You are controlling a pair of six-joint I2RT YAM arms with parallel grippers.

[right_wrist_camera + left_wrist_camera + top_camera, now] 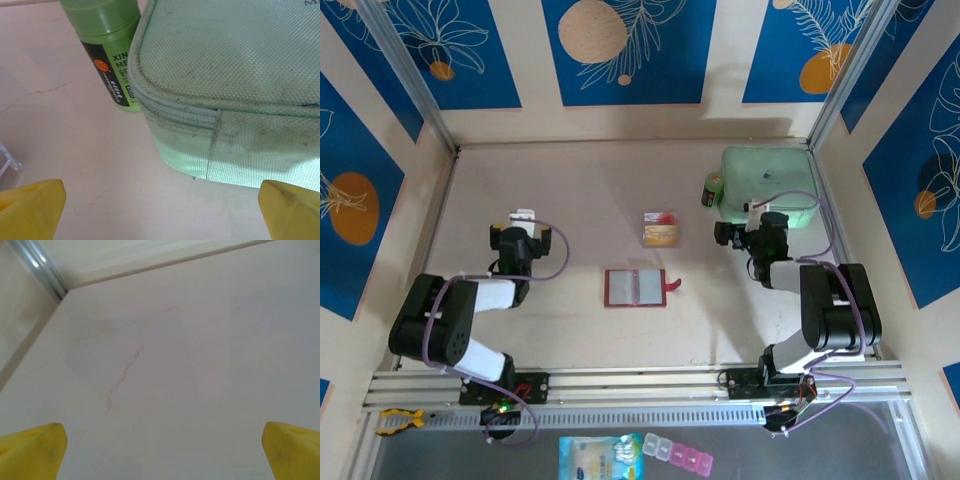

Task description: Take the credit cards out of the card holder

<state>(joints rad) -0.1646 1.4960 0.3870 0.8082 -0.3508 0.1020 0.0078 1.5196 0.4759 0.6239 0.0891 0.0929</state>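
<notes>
The holder [635, 287] lies opened flat near the middle of the table [550, 180], with its greyish pockets facing up and its snap tab pointing to the right. The cards [660, 230] are outside it. They lie on the table a little farther from the arms and slightly to the right, apart from the holder, with the white and red end on the far side. How many cards are in this small pile I cannot tell. The left gripper [523, 217] is over bare table to the left of the holder, well apart from it. In the left wrist view its yellow fingers [31, 452] stand at the two lower corners, wide open, and between them there is only the pale table surface with a thin reddish line on it. The right gripper [752, 210] is at the right side, near the mint green case [767, 180] and the green bottle [713, 188] that stands just beside the case. In the right wrist view its fingers [30, 207] are also spread wide and grip nothing. The corner of the case and the bottle are in front of them. Both grippers are away from the holder and the cards.
</notes>
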